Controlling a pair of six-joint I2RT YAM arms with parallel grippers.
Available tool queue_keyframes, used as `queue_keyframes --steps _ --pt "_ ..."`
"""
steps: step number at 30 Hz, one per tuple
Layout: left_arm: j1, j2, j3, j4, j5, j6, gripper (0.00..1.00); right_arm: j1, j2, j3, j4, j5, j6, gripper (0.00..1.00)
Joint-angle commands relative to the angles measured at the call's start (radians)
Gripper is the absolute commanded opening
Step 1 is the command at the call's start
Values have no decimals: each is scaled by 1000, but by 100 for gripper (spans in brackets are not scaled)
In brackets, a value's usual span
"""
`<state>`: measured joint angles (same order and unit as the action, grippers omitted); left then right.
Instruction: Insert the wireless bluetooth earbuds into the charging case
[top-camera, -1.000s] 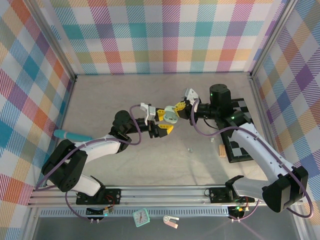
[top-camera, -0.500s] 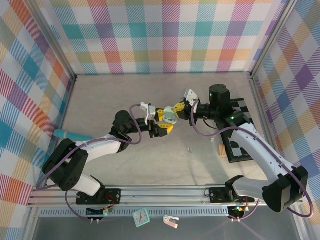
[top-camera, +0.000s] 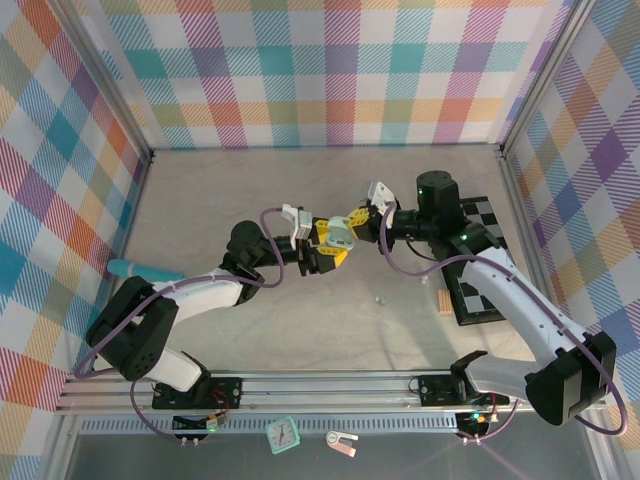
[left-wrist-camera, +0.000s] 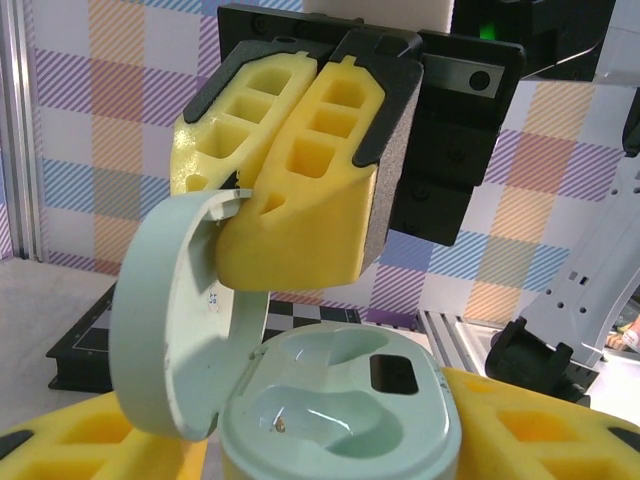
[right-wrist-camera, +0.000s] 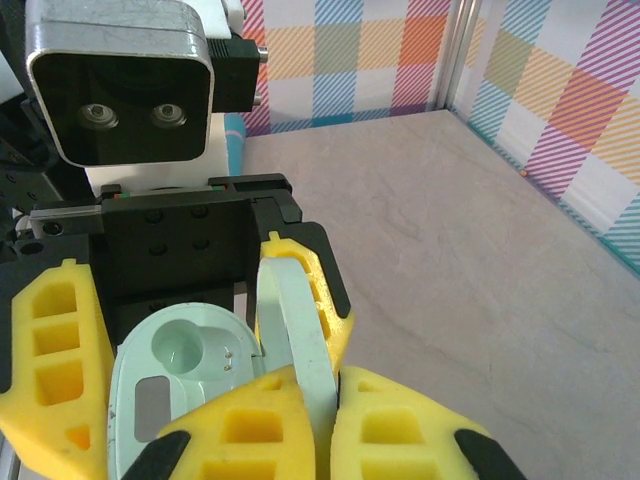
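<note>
A pale green charging case (left-wrist-camera: 340, 400) stands open between the yellow fingers of my left gripper (top-camera: 325, 250), which is closing on its body. Both earbud sockets show bare. The lid (left-wrist-camera: 160, 320) is tipped up at the back. My right gripper (left-wrist-camera: 290, 240) is shut, and its fingertips pinch the edge of the lid; in the right wrist view the lid (right-wrist-camera: 290, 320) runs edge-on between that gripper's fingers. Both grippers meet above the middle of the table. A tiny pale earbud (top-camera: 379, 298) lies on the table in front of them.
A black checkered board (top-camera: 478, 262) lies at the right with a small wooden block (top-camera: 443, 298) by its near corner. A teal object (top-camera: 140, 270) lies at the left by the left arm. Plaid walls close the table on three sides.
Both grippers and the case have stayed nearly in place. The left fingers have closed in a little on the case.
</note>
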<state>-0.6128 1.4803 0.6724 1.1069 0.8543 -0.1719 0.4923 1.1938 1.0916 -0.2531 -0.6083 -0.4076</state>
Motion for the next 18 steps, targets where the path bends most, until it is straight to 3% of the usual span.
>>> queue_keyframes --steps 1,4,13,16,18 --pt "-1 8 30 54 20 -14 52 10 -20 -7 11 -10 -22 0" --pt "-1 9 29 58 25 -12 45 10 -21 -7 11 -8 -21 0" --pt "-1 15 27 71 32 -6 39 11 -31 -11 23 -2 -10 5" --pt "-1 16 24 74 30 -2 38 11 -42 -18 40 5 5 14" --pt "-1 16 21 74 29 1 38 11 -52 -22 50 6 17 25"
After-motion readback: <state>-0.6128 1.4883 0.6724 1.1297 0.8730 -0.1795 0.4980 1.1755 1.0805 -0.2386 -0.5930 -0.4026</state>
